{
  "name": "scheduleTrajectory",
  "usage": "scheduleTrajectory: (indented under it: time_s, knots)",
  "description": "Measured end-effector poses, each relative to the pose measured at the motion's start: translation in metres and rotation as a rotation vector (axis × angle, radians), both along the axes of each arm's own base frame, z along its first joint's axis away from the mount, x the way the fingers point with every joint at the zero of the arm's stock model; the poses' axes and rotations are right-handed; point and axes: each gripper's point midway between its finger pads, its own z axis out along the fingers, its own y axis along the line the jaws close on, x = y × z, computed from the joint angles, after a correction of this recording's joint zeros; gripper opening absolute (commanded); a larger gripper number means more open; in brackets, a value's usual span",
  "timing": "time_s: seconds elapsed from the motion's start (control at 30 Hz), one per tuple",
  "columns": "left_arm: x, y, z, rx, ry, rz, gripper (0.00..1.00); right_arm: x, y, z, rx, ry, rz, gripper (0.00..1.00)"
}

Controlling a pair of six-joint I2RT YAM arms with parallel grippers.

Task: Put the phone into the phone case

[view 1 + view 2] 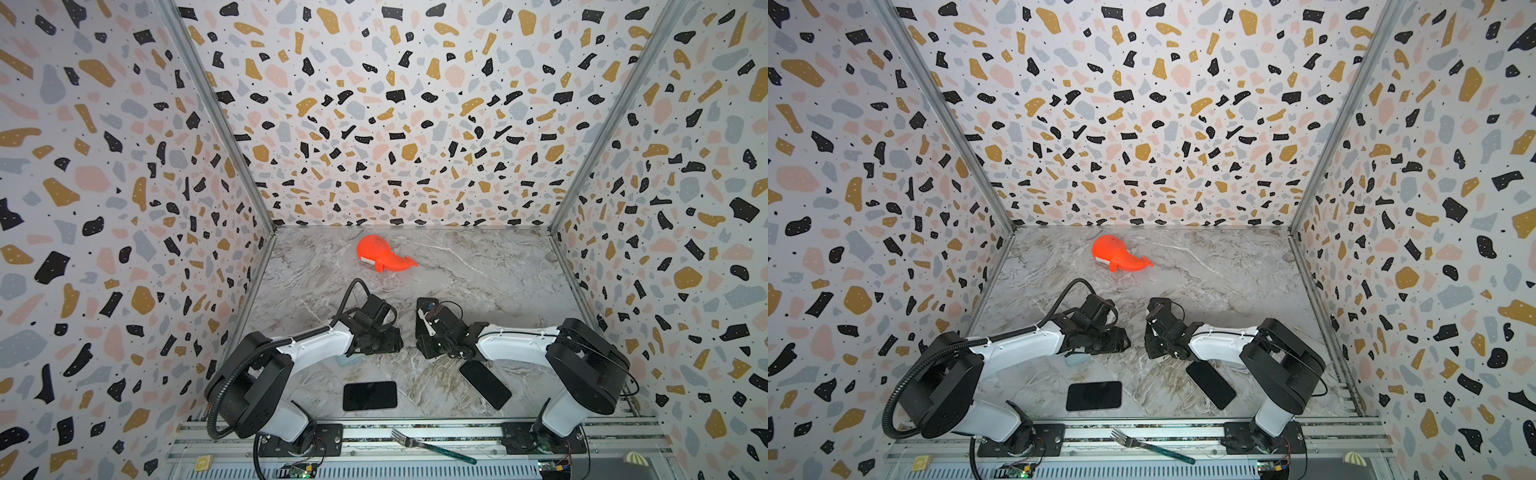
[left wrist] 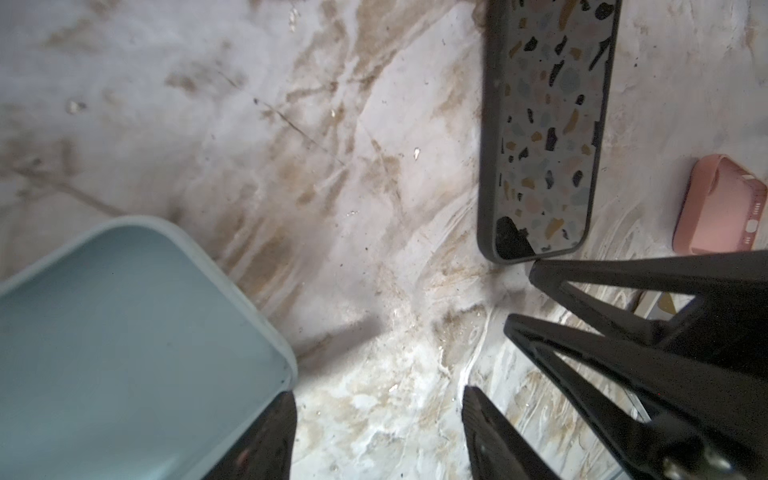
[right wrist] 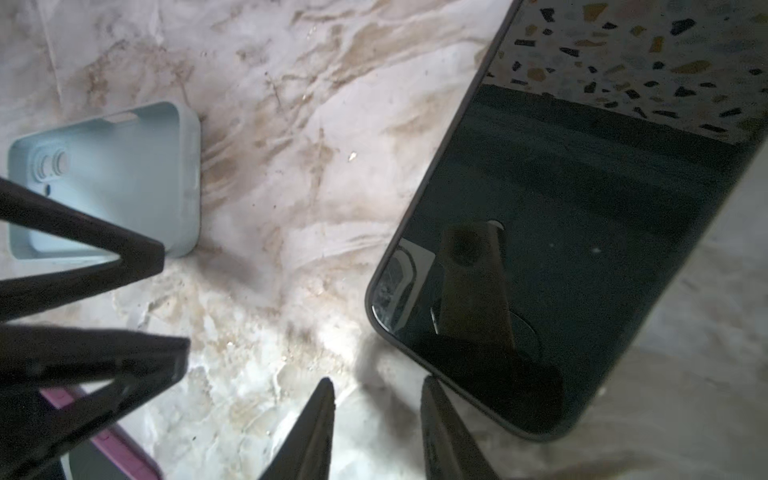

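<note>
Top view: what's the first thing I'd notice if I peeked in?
The bright orange whale toy pops out first, lying alone at the far end of the marble table. Next come the speckled walls all around, then a black phone lying flat near the front edge, with a second phone slanted to its right.

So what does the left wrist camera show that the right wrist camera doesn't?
Only the left wrist view shows the salmon pink case. Only the right wrist view shows the lens cutouts of the light blue case and a purple-edged object, mostly hidden. Both show that blue case, the dark phone, the marbled table, and the open left end effector and right end effector.
</note>
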Motion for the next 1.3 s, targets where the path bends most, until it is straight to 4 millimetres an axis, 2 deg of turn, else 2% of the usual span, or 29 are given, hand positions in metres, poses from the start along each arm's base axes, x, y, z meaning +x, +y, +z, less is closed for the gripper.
scheduleTrajectory:
  time_s: [0.33,0.63,0.9,1.0,1.07,1.3]
  knots:
    - [0.001,0.002,0.000,-0.028,0.006,-0.007,0.66,0.032,-0.012,0.002,-0.033,-0.027,-0.039,0.35]
    - [0.001,0.003,0.001,-0.043,0.004,-0.008,0.66,0.053,-0.004,0.006,-0.037,-0.058,-0.040,0.35]
    - [0.002,0.003,0.003,-0.047,0.002,-0.005,0.66,0.056,-0.004,0.006,-0.036,-0.068,-0.037,0.38]
    - [0.002,0.006,0.005,-0.046,0.000,0.000,0.66,0.047,-0.002,0.011,-0.036,-0.088,0.016,0.44]
    - [0.003,0.010,0.011,-0.046,-0.010,0.008,0.66,0.035,0.001,0.021,-0.031,-0.127,0.078,0.48]
    - [0.015,0.040,0.037,-0.051,-0.073,0.081,0.65,-0.028,0.039,0.085,0.123,-0.342,0.417,0.56]
